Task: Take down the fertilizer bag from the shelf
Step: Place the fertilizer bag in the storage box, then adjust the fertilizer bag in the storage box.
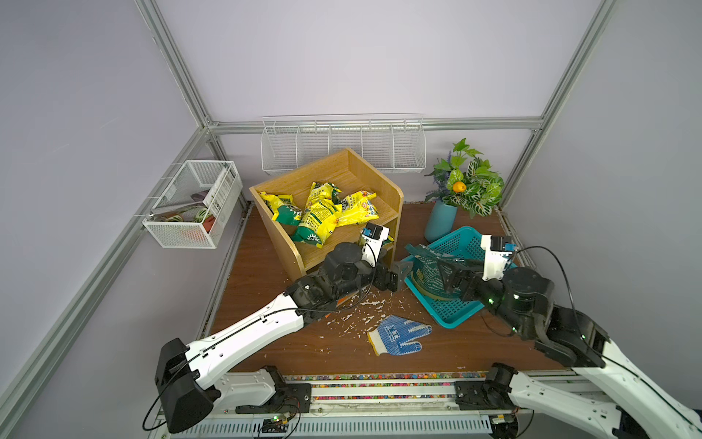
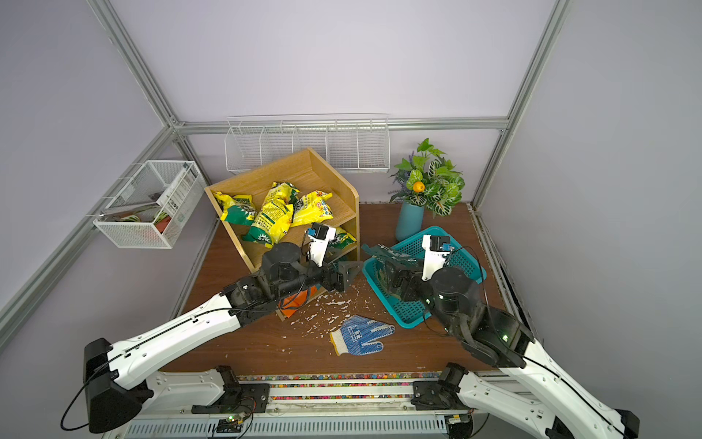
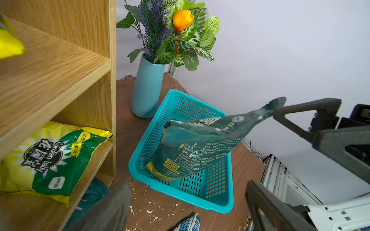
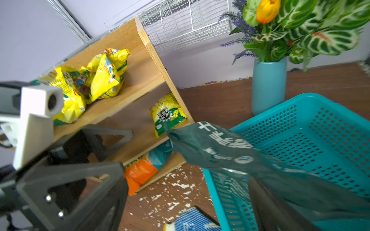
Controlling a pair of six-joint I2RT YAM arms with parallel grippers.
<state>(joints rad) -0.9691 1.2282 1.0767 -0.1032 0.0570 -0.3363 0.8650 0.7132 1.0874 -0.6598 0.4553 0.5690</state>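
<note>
Left wrist view: fertilizer bag (image 3: 200,144) rests against the spread right claw (image 3: 296,128).

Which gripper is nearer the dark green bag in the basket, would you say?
Right: the right gripper is at the bag's top; the left gripper hovers by the shelf.

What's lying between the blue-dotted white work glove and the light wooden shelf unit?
Just scattered white flakes on the brown tabletop; the left gripper hangs over that stretch near the shelf. Both top views show it.
</note>
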